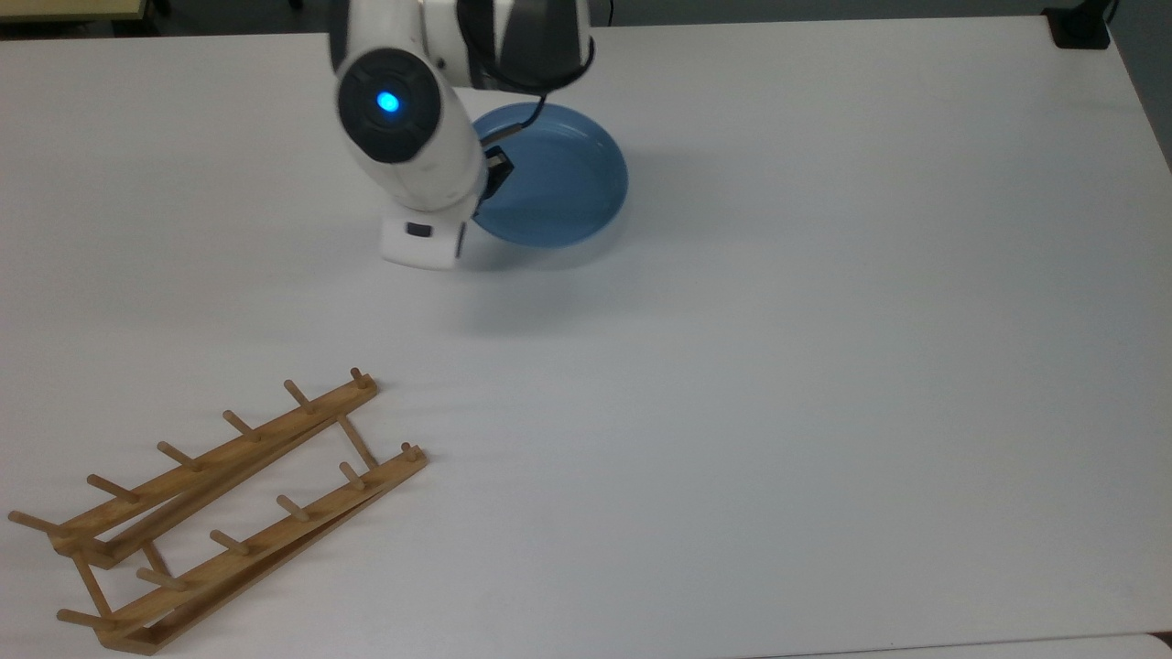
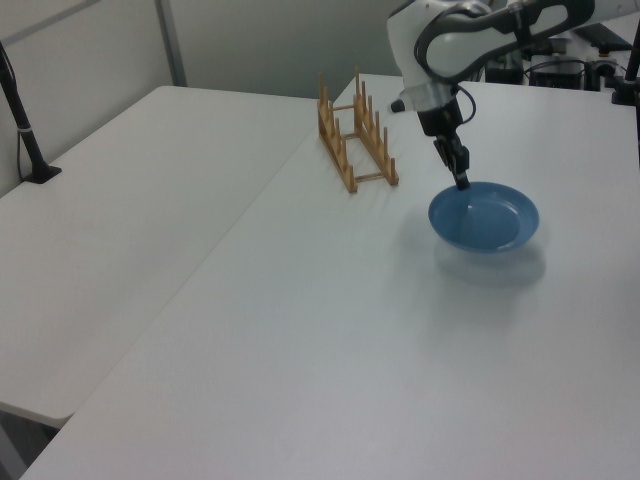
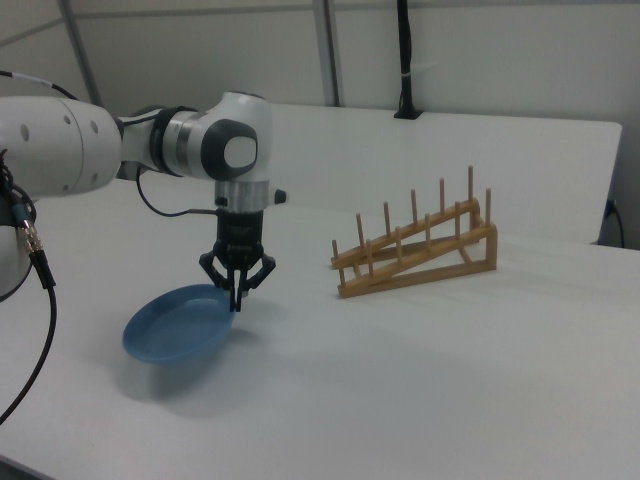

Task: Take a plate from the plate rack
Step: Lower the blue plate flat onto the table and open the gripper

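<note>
**Observer:** What's the gripper doing?

**Operator:** From my end, the gripper (image 3: 238, 296) has its fingers pinched on the far rim of the plate (image 3: 178, 328). In the left view it (image 2: 461, 180) comes down onto the plate's (image 2: 484, 216) back edge, and the plate hangs nearly level, hollow side up.

**Observer:** Is the plate down on the table?

**Operator:** I judge not quite. In the right view there's a shadow under it on the table (image 3: 420, 370), so I read it as held just above the surface, though I can't be sure the other edge isn't touching.

**Observer:** And the rack?

**Operator:** The plate rack (image 1: 220, 513) sits well apart, at the top view's lower left, with nothing between its pegs. In the left view it (image 2: 356, 135) stands off to the plate's left.

**Observer:** So how far along are we?

**Operator:** The picking itself looks done to me: plate out, rack bare. What's left, as I see it, is setting the plate down and letting go.
</note>
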Controlling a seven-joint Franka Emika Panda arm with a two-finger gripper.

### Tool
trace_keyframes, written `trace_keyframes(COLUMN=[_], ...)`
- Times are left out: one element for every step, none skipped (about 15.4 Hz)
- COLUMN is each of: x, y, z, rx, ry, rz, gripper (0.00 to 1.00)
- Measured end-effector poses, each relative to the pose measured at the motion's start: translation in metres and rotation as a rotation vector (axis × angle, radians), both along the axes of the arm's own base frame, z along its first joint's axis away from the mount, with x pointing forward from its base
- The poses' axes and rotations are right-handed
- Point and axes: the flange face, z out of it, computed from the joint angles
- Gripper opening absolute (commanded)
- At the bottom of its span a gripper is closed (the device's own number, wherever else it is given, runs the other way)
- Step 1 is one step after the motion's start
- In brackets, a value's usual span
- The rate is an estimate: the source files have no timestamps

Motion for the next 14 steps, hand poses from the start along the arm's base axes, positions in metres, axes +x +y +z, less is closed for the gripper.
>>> trace_keyframes(x=[-0.002, -0.003, -0.004, -0.004, -0.002, 0.0, 0.003, 0.004, 0.005, 0.005, 0.006, 0.007, 0.009, 0.011], y=[0.006, 0.01, 0.015, 0.019, 0.024, 0.026, 0.028, 0.028, 0.027, 0.027, 0.028, 0.029, 0.029, 0.029], z=[-0.006, -0.012, -0.017, -0.022, -0.027, -0.032, -0.037, -0.041, -0.045, -0.047, -0.047, -0.044, -0.038, -0.029], rx=[0.001, 0.002, 0.002, -0.002, -0.006, -0.007, -0.009, -0.016, -0.028, -0.038, -0.045, -0.051, -0.057, -0.063], ry=[0.01, 0.017, 0.02, 0.017, 0.008, -0.004, -0.013, -0.016, -0.016, -0.015, -0.017, -0.024, -0.037, -0.054], rz=[0.011, 0.021, 0.034, 0.046, 0.057, 0.063, 0.067, 0.072, 0.077, 0.076, 0.071, 0.061, 0.047, 0.032], gripper=[0.0, 0.0, 0.0, 0.0, 0.05, 0.1, 0.18, 0.37, 0.62, 0.89, 1.0, 1.0, 1.0, 1.0])
